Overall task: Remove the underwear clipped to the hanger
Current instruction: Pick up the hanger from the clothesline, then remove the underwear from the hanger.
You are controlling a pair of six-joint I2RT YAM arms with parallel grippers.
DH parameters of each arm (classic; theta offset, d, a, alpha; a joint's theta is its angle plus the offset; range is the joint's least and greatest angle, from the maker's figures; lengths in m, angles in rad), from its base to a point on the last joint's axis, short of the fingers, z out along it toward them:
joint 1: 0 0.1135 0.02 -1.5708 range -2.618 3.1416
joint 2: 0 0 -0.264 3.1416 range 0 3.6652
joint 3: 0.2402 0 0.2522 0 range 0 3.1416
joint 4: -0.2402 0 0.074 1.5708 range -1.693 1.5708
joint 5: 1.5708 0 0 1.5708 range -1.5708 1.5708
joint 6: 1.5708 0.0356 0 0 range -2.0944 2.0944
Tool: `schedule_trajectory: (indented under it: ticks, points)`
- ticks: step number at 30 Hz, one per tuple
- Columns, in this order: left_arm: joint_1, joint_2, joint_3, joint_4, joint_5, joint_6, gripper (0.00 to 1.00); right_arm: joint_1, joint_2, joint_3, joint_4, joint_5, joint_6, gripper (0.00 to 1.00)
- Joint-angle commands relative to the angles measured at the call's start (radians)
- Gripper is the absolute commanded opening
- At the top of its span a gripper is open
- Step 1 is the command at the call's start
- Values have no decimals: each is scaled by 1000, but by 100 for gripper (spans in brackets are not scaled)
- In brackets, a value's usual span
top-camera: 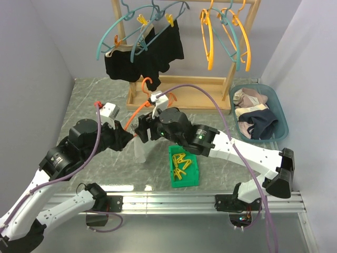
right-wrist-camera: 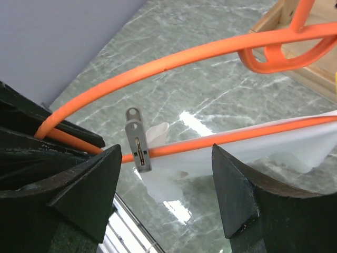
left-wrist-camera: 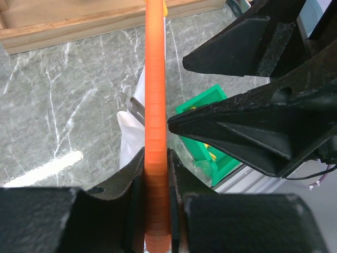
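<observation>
My left gripper [top-camera: 128,138] [left-wrist-camera: 157,158] is shut on one end of an orange hanger [top-camera: 138,112] [left-wrist-camera: 155,79] [right-wrist-camera: 184,55], held well above the table. White underwear [top-camera: 141,152] [left-wrist-camera: 128,141] [right-wrist-camera: 253,145] hangs from the hanger's lower bar, pinned by a grey peg [right-wrist-camera: 138,145] [left-wrist-camera: 136,108]. My right gripper [top-camera: 142,129] [right-wrist-camera: 167,174] is open, its fingers [left-wrist-camera: 237,124] standing either side of the peg and the bar without touching them. Black underwear [top-camera: 152,50] hangs clipped to teal hangers on the rack at the back.
The wooden rack base [top-camera: 179,95] lies just behind the arms, with bare orange and teal hangers [top-camera: 226,37] on its right. A teal basket [top-camera: 279,103] of clothes stands at the right. A green tray [top-camera: 196,179] with yellow pegs [top-camera: 181,163] sits under the right arm.
</observation>
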Motion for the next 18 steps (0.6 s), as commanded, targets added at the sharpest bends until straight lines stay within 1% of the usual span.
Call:
schedule_trajectory:
  ticks: [1,6,10,13,16,18]
  points:
    - [-4,-3,42,52,15,-20,0,8,6,85,-28,25,-15,76]
    - [-4,1,41,53,15,-29,0,12,61,123,-55,-19,-11,78]
    - [-4,-8,41,56,32,-35,0,18,127,202,-141,30,11,79]
    - [-4,-16,44,58,28,-37,0,23,160,230,-164,45,19,78]
    - [-4,-14,53,49,25,-32,0,25,163,220,-158,54,23,70]
    - [-4,-14,57,47,25,-34,0,26,155,212,-155,71,26,59]
